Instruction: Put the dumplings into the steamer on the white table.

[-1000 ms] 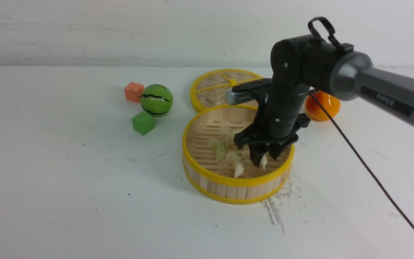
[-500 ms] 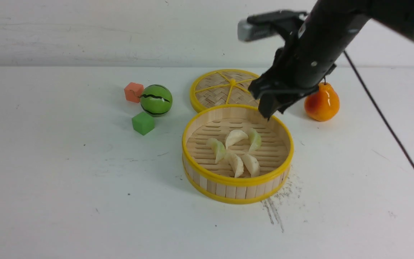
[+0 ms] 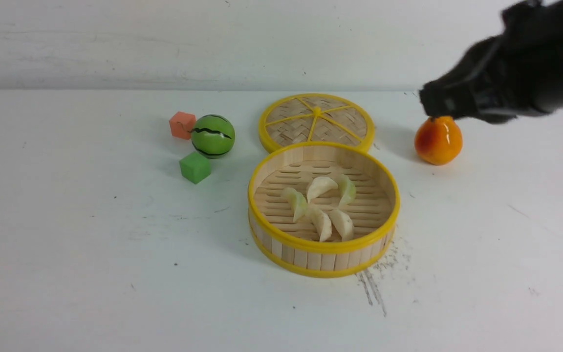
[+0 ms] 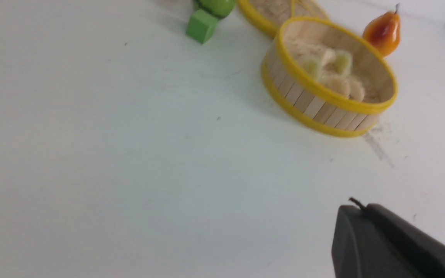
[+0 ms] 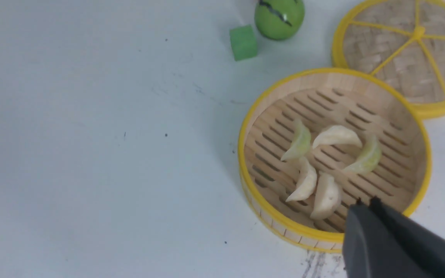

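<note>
1. Five dumplings lie in the steamer: three cream, two pale green, bunched near the middle of the slatted floor, several touching.
2. One woven lid lies flat just behind the steamer, its rim close to the basket's.
3. One striped green ball, one orange-red block and one green cube cluster to the steamer's left; one orange pear stands to its right.
4. The white table has broad bare room in front and to the left; dark scuffs mark it by the steamer's front right.
5. The right gripper is shut and empty, raised high, nearer than the pear, well apart from the dumplings.
6. The left gripper is shut too, holding nothing, above bare table nearer than the steamer.
</note>
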Controlling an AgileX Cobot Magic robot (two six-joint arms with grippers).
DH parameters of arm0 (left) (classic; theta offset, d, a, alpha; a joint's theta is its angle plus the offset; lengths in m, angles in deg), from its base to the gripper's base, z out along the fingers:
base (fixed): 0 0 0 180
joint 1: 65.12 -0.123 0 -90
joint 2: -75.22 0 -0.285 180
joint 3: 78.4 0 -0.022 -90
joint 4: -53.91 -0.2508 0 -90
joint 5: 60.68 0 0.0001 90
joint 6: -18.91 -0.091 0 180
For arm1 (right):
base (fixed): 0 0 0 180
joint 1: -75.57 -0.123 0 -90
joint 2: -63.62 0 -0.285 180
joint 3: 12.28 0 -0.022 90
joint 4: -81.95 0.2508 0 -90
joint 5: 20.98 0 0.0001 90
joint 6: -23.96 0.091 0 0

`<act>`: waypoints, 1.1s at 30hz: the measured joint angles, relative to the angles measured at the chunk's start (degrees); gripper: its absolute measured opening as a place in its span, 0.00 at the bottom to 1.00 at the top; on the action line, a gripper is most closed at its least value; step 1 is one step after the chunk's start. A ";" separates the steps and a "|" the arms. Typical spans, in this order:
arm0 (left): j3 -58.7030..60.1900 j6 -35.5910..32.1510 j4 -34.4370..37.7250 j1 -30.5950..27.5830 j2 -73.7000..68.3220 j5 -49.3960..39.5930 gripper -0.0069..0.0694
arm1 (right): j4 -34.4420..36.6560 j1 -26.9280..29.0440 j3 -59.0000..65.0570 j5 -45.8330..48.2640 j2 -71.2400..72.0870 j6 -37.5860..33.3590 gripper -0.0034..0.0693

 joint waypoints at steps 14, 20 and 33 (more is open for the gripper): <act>0.50 0.23 -0.11 0.00 0.00 6.25 0.07 | 1.23 0.00 23.93 -14.17 28.63 -0.87 0.03; 0.50 0.34 -0.11 0.00 0.00 5.71 0.07 | 1.27 0.00 23.99 -14.69 33.47 -0.87 0.03; 0.50 0.34 -0.11 0.00 0.00 5.56 0.07 | 1.27 0.00 23.99 -14.69 33.98 -0.87 0.04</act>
